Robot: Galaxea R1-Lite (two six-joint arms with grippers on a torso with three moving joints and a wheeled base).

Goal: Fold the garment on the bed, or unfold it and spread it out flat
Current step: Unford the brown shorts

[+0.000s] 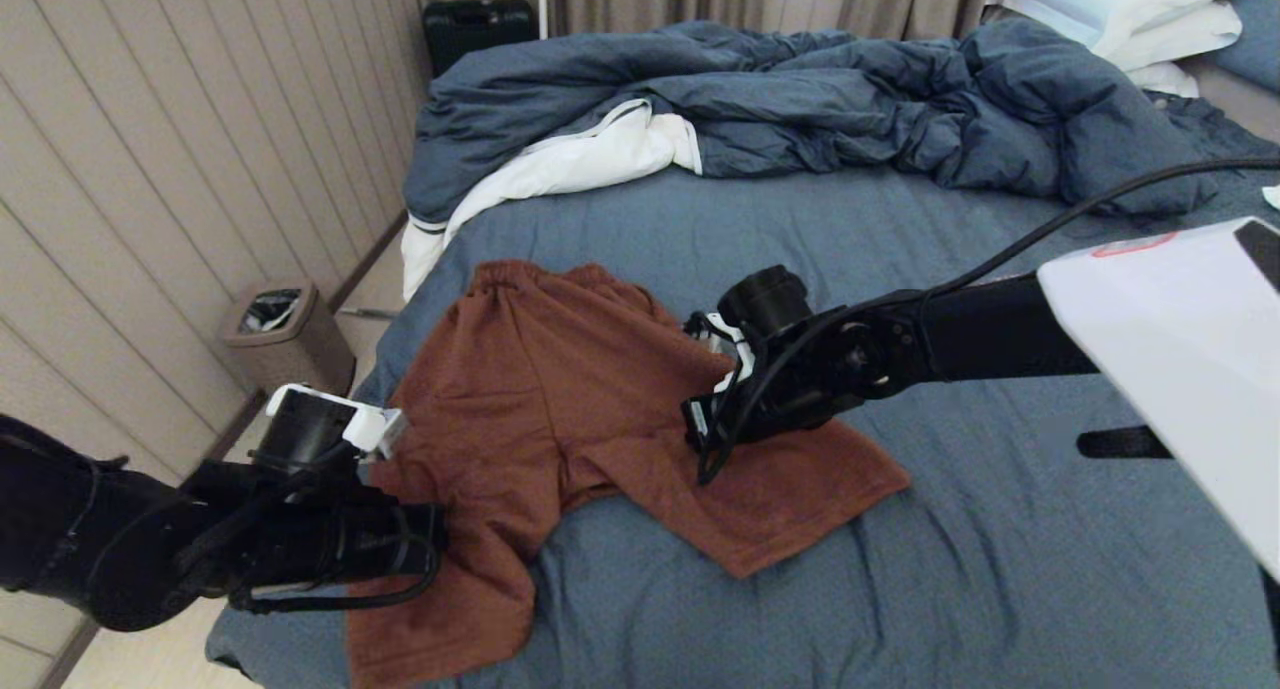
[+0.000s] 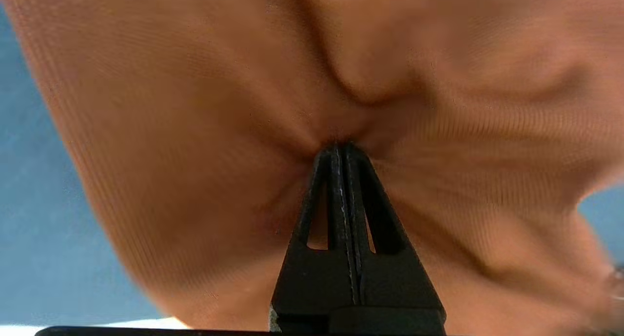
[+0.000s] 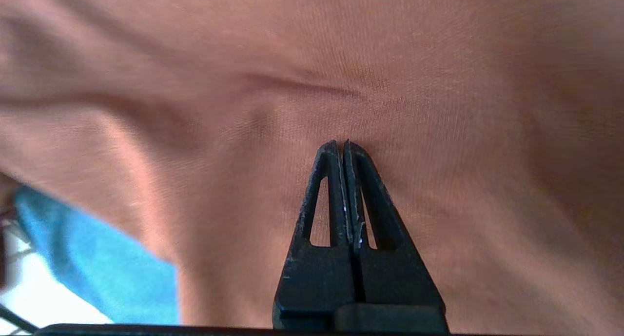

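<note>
The garment, rust-brown shorts, lies spread on the near left part of the bed, waistband away from me and one leg lying close to the near left edge. My left gripper is shut on a pinch of this cloth, and creases run out from its tips. In the head view it sits at the garment's left edge. My right gripper is shut with its tips in the smooth brown cloth. It is at the garment's right side, above the right leg.
A rumpled blue duvet with white lining covers the far half of the bed, and white pillows lie at the far right. A waste bin stands on the floor by the left wall. A black suitcase stands behind it.
</note>
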